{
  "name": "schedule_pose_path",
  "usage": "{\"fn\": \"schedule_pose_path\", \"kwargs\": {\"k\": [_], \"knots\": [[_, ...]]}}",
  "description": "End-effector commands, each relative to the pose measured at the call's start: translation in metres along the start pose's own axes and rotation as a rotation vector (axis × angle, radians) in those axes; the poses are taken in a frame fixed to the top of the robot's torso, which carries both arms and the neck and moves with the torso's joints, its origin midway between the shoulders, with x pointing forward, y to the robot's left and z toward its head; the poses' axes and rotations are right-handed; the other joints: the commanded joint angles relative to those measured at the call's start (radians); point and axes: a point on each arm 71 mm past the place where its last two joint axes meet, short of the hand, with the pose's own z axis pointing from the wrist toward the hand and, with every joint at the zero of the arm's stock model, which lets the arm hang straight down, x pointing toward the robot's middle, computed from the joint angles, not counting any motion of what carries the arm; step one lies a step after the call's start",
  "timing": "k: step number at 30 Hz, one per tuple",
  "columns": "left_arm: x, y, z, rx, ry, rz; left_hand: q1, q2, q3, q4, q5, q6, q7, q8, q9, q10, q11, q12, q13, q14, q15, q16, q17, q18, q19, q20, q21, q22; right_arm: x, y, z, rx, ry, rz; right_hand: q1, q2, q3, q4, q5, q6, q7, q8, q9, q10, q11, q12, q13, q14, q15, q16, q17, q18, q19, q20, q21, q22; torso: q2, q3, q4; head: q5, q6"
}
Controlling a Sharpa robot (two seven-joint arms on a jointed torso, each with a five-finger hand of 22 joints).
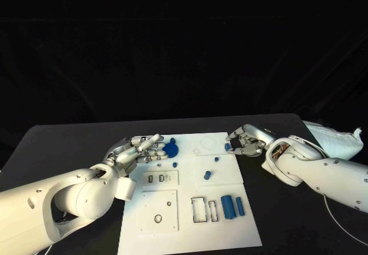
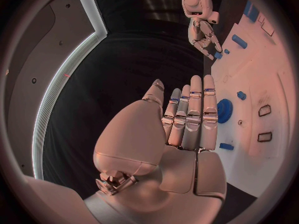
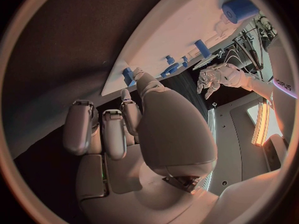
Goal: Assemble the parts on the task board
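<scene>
Left hand [image 1: 142, 151] hovered empty, fingers straight, beside the round blue part [image 1: 172, 148], likely poised to grasp; right hand [image 1: 245, 142] curled at the board [image 1: 222, 234] edge, its hold unclear.

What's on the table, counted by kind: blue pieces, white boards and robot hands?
Blue pieces: 9 that I can make out
White task board: 1
Robot hands: 2, left robot hand and right robot hand
Total: 12

Dim black surroundings, pinkish cast and fisheye bending in wrist views.
</scene>
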Motion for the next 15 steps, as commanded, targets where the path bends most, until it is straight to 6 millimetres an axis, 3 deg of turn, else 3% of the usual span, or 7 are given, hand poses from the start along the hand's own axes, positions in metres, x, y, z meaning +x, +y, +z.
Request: {"fn": "schedule_pose_path", "kwargs": {"k": [1,15], "knots": [[0.0024,-0.0001,0.0004,0.002,0.022,-0.010,0.008,0.001,0.000,-0.008,0.004,-0.002,0.000,-0.006,0.001,-0.004,-0.001,-0.004,0.000,-0.006,-0.001,-0.006,0.002,0.011,-0.001,0.005,-0.006,-0.001,0.0026,-0.0006,0.0014,0.007,0.016,-0.004,0.000,0.015,0.003,0.000,0.010,0.002,0.004,0.001,0.000,0.009,0.000,0.007,0.024,0.082,0.004,0.005,0.132,-0.012,0.005,0.000,0.005,0.004,0.000,-0.0003,-0.0008,0.002,-0.003],[0.0030,0.0000,0.0006,0.002,0.023,-0.009,0.012,0.000,0.001,-0.012,0.004,-0.003,0.000,-0.006,0.001,-0.004,-0.001,-0.004,0.000,-0.007,-0.001,-0.007,0.003,0.011,-0.001,0.005,-0.007,-0.001,0.0097,0.0020,0.0064,0.004,0.032,0.007,0.004,0.036,0.023,-0.001,0.011,0.026,0.001,0.006,0.003,0.016,-0.003,0.028,0.039,0.084,0.003,0.016,0.147,-0.016,0.012,0.000,0.025,0.034,-0.001,0.0010,-0.0017,0.002,-0.006]]}}
